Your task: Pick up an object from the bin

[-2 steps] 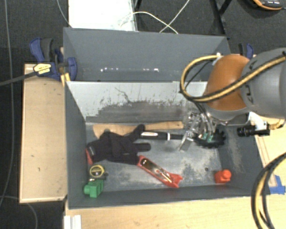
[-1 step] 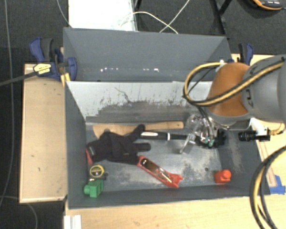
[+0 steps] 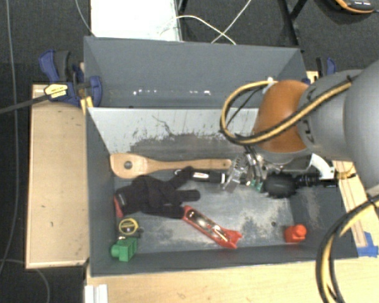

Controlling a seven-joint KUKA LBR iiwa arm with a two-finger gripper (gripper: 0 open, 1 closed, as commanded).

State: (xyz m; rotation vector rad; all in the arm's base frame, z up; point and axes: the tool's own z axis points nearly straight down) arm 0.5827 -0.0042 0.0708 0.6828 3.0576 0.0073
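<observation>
My gripper (image 3: 238, 175) hangs low in the middle of the bin, at the right end of a long wooden spoon (image 3: 170, 165) that lies across the bin floor. A small dark and silver piece (image 3: 205, 177) lies just left of the gripper, under the spoon's handle; what it is I cannot tell. A black glove (image 3: 155, 196) lies crumpled to the lower left, one finger pointing toward the gripper. Below the gripper, a red flat tool (image 3: 210, 227) lies slantwise on the floor.
A yellow and black tape measure (image 3: 127, 225) and a green block (image 3: 123, 250) sit in the front left corner. A small red piece (image 3: 295, 233) rests near the front right. The arm and its looping cables cover the bin's right side.
</observation>
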